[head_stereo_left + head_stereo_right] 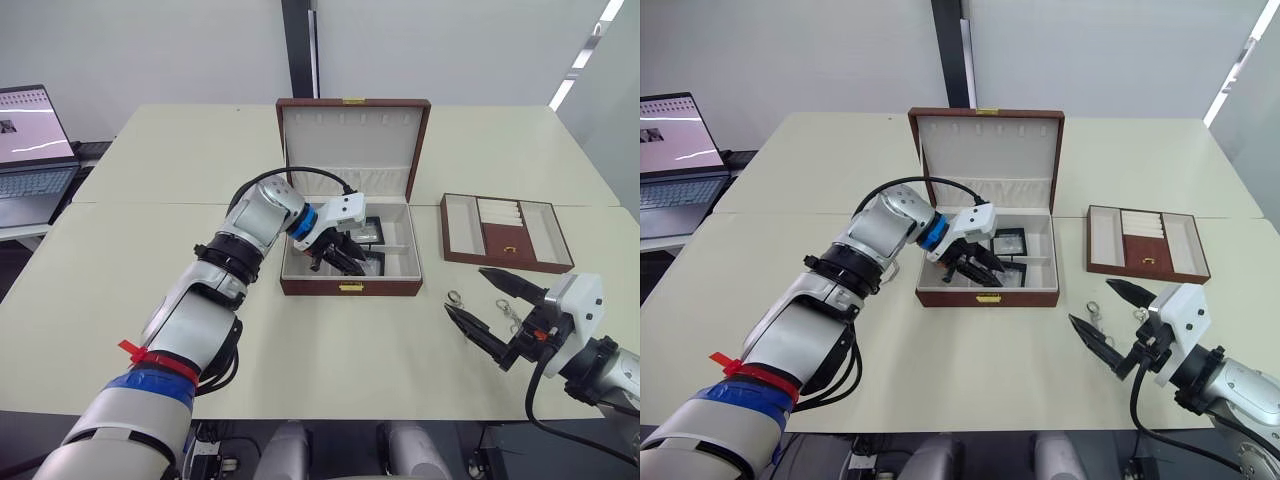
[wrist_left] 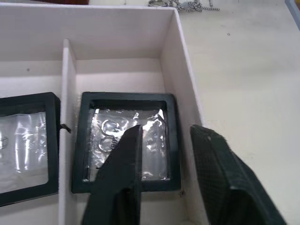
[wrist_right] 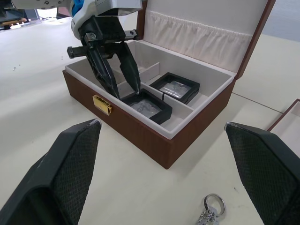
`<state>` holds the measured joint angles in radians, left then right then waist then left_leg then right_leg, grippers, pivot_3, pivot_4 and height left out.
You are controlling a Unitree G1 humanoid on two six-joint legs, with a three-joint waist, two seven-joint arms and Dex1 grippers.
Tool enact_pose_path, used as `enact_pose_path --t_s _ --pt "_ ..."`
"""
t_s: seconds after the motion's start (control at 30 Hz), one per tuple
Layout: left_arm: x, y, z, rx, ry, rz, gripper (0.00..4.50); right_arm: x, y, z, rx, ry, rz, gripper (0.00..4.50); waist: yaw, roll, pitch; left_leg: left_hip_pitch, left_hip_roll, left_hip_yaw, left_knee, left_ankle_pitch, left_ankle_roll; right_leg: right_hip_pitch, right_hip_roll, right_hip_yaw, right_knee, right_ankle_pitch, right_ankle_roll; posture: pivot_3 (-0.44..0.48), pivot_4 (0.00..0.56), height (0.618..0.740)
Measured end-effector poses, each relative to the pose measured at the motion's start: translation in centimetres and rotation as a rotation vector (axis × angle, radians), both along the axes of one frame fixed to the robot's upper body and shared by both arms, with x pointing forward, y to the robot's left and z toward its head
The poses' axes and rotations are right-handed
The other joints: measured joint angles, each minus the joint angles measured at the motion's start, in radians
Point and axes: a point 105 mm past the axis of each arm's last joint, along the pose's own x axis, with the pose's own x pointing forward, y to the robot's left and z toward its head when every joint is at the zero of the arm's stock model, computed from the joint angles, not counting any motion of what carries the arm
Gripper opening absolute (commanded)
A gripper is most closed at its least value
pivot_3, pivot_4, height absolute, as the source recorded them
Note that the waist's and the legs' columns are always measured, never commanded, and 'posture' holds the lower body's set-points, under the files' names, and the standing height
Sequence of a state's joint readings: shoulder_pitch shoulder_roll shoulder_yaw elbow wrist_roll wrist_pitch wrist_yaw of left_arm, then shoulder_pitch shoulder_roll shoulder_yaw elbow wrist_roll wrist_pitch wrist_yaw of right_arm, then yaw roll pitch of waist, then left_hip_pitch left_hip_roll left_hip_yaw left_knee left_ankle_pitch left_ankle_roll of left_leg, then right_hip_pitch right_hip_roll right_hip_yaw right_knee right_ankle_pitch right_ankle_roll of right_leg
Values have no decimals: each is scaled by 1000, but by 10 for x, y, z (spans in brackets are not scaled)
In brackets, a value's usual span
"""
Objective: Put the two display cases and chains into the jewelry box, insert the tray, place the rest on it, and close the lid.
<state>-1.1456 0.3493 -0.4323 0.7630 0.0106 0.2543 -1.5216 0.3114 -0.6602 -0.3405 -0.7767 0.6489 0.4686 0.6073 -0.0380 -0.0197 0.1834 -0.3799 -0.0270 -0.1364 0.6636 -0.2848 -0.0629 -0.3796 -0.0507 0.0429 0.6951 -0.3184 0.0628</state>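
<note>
Black display cases (image 3: 146, 106) (image 3: 175, 87) both lie in the jewelry box (image 1: 350, 286) just under the left gripper (image 3: 123, 83), fingers parted and empty, while chains (image 1: 507, 315) between the wide-open right gripper (image 1: 484, 309) fingers and the tray (image 1: 506, 233) beyond await, lid up.

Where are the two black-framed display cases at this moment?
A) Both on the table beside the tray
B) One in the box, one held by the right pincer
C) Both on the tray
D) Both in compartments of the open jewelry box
D: both display cases, one and the other, lie in neighbouring compartments of the open jewelry box, with the open left pincer poised over the nearer one.
</note>
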Motion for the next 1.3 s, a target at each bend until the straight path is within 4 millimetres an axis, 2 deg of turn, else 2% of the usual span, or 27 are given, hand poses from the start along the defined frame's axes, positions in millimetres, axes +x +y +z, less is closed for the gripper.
enact_pose_path --t_s 0.2,0.3,0.47,0.67,0.73,0.83,0.97,1.03,1.07,1.1,1.3 --pt "0 -2 2 -12 -1 0 4372 0 0 0 1 0 0 4500 1 0 0 0 0 0 0 0 0 0 0 0 0 0 0 0 150 740" --pt "-1 -6 3 -33 10 -1 4440 0 0 1 2 -4 1 4500 1 0 0 0 0 0 0 0 0 0 0 0 0 0 0 0 150 740" --pt "7 -6 20 -97 -23 45 4440 5 -5 -1 8 2 -14 4500 -1 0 0 0 0 0 0 0 0 0 0 0 0 0 0 0 150 740" --pt "12 10 42 -207 -47 120 4440 7 -9 -2 10 13 -11 4500 -7 0 0 0 0 0 0 0 0 0 0 0 1 0 0 0 150 740" --pt "5 29 54 -275 -54 157 4440 9 -16 -5 17 31 -27 4500 -17 0 0 1 1 0 -1 0 0 0 0 0 1 0 0 0 150 740" --pt "-5 62 56 -320 -37 257 4440 12 -35 -14 24 70 -78 4500 -21 1 0 2 2 0 -1 0 0 0 0 1 1 0 0 0 150 740" --pt "-19 111 53 -370 -12 464 4440 21 -64 -24 51 95 -156 4500 -19 1 0 2 3 0 0 0 0 0 0 1 2 0 0 0 150 740" --pt "-24 145 52 -401 -34 631 4440 29 -84 -28 80 96 -221 4500 -16 1 0 3 3 0 -1 0 0 0 -1 1 2 0 0 0 150 740" --pt "-24 152 52 -410 -36 667 4440 30 -88 -29 82 97 -234 4500 -15 1 0 3 3 0 -1 0 0 0 -1 1 2 0 0 0 150 740" --pt "-28 167 50 -423 -51 754 4440 34 -94 -30 84 89 -249 4500 -14 1 0 3 4 0 -1 0 0 0 -1 1 1 0 0 0 150 740" --pt "-49 221 32 -464 -134 1084 4440 48 -123 -41 84 73 -349 4500 -5 1 -1 3 5 1 -1 0 0 0 -4 2 1 0 0 0 150 740"
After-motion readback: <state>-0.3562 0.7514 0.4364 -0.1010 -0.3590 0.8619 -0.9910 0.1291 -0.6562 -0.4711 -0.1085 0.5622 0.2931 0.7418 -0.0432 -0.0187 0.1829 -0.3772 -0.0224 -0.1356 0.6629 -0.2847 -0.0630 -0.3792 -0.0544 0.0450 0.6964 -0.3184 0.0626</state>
